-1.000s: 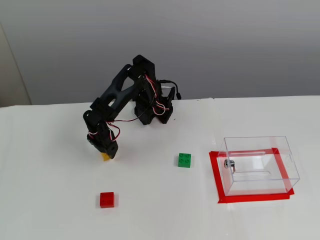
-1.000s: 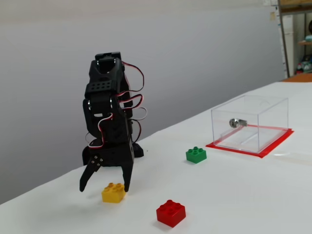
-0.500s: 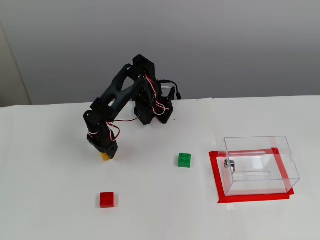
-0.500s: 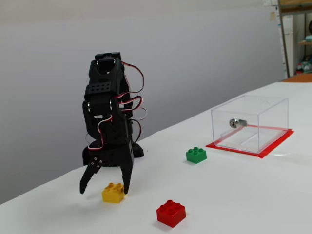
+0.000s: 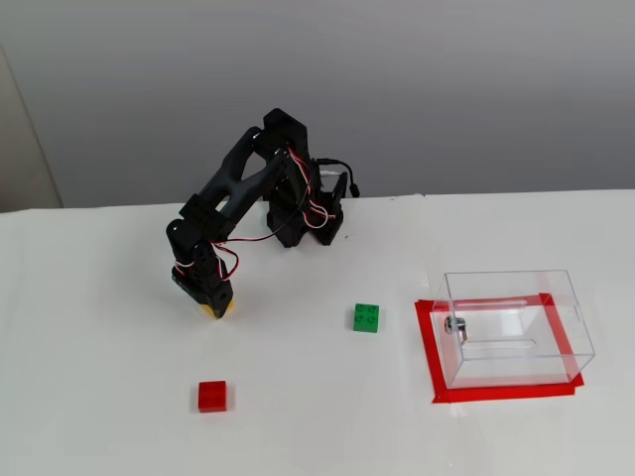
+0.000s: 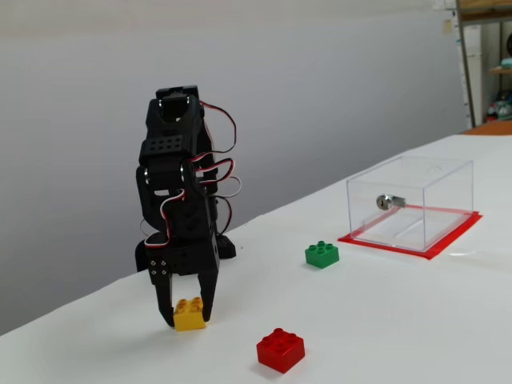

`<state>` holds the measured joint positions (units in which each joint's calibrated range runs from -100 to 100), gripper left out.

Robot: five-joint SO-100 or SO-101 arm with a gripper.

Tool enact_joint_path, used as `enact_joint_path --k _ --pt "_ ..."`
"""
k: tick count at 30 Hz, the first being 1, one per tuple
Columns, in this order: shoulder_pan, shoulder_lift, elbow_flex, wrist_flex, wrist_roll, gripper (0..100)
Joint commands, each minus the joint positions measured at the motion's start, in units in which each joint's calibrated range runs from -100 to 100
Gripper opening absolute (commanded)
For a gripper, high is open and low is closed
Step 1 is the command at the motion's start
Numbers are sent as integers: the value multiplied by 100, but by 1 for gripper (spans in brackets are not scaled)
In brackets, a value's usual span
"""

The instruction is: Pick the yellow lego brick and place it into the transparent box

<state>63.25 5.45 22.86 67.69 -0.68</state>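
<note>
The yellow lego brick [image 6: 190, 314] rests on the white table, and my gripper [image 6: 187, 314] is shut on it with one black finger against each side. From the higher fixed view only a sliver of the yellow lego brick [image 5: 214, 312] shows below the gripper [image 5: 212, 305]. Far to the right, the transparent box [image 5: 512, 326] stands open-topped on a red taped rectangle; the low fixed view shows the same transparent box [image 6: 410, 202] with a small metal fitting on its wall.
A red brick [image 5: 211, 396] lies in front of the gripper, also seen as the red brick [image 6: 280, 350]. A green brick [image 5: 366, 317] sits between arm and box, the green brick [image 6: 322, 254] in the low view. The arm's base [image 5: 306, 220] stands at the table's back.
The fingers have closed from wide open onto the yellow brick. The arm itself has hardly moved, and the brick stays on the table.
</note>
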Motion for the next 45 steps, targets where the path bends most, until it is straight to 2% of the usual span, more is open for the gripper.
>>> enact_joint_path --k 1,12,25,34,45 --pt "60 -32 2 -7 16 8" --pt "-7 -253 -116 89 16 9" --pt "-872 -2349 -125 184 -31 8" --pt "-2602 -4003 -224 97 -62 9" --pt "-4717 -4351 -1445 167 -213 9"
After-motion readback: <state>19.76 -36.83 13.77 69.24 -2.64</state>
